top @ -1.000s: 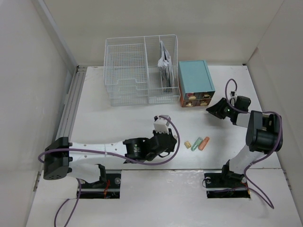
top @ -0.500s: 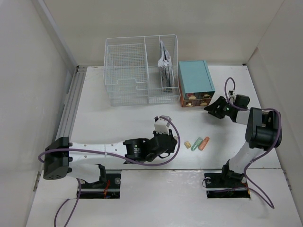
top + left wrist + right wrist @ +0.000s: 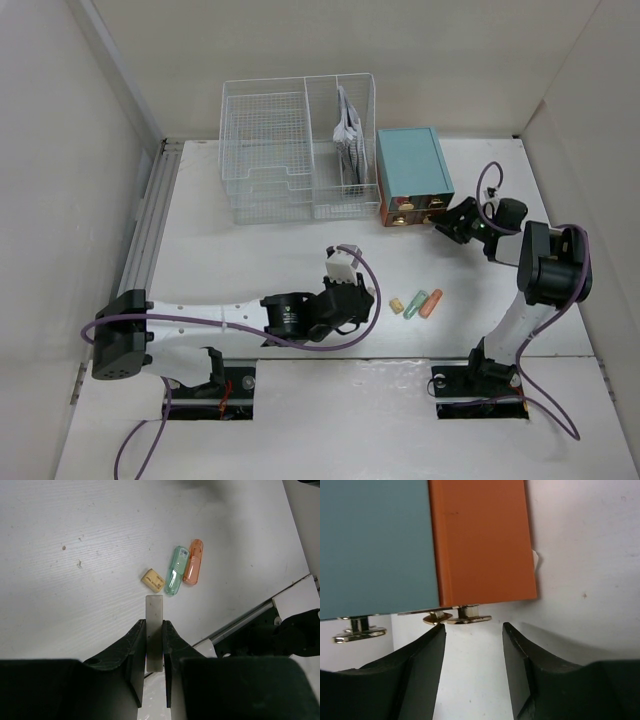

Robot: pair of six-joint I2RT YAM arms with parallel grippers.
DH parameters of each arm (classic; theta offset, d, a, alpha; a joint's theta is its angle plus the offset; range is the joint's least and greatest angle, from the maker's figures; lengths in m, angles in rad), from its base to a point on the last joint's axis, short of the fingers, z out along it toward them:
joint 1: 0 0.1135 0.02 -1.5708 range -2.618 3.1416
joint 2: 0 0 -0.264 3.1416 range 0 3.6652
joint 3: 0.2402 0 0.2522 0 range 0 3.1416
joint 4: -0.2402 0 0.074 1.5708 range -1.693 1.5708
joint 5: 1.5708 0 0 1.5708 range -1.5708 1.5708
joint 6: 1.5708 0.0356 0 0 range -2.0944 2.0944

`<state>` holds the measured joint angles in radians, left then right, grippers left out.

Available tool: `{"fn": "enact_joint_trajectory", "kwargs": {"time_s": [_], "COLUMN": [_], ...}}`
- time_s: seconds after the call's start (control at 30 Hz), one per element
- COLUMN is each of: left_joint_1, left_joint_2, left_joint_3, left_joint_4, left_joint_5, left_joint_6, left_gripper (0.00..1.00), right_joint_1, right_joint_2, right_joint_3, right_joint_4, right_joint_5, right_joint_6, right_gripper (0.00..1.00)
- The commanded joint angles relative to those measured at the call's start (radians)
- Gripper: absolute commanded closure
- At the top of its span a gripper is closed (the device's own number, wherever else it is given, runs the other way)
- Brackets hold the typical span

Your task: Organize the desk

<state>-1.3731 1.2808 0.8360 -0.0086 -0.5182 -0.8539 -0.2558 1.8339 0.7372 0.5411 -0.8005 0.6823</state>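
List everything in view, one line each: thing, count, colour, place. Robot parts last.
desk: one, white, under everything.
wire rack: one, white, back of the desk.
striped cloth: one, white-grey, upright in the rack's right compartment.
drawer box: one, teal with orange front, right of the rack.
tan block: one, tan, front centre-right.
green capsule: one, clear green, right of the block.
orange capsule: one, orange, against the green one.
flat strip: one, pale grey, in the left gripper.
left gripper: black, shut on the strip.
right gripper: black, open before a brass handle.
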Motion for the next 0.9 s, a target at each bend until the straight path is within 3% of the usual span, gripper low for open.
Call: {"fn": "enact_joint_trajectory", "kwargs": {"time_s": [0.0, 0.7, 0.87], "left_joint_1": [-0.004, -0.004, -0.004], "left_joint_2": [0.005, 0.014, 0.014], "left_joint_3": [0.041, 0.041, 0.041], "left_joint_4": [0.016, 0.016, 0.007], "left_joint_5": [-0.023, -0.023, -0.023], "left_joint_6": [0.003, 0.003, 0.003], "left_gripper": [1.00, 1.00, 1.00], "right_joint_1": [0.001, 0.030, 0.030], "right_joint_2": [0.011, 0.128, 0.139], "right_joint_3": [-0.005, -0.056, -0.065], "right_joint_4": [0.146, 0.454, 0.481], "right_joint_5": [-0.037, 0.003, 0.003], "right_joint_6": [0.071, 0.234, 0.244], "right_gripper": [0.45, 0.46, 0.61]}}
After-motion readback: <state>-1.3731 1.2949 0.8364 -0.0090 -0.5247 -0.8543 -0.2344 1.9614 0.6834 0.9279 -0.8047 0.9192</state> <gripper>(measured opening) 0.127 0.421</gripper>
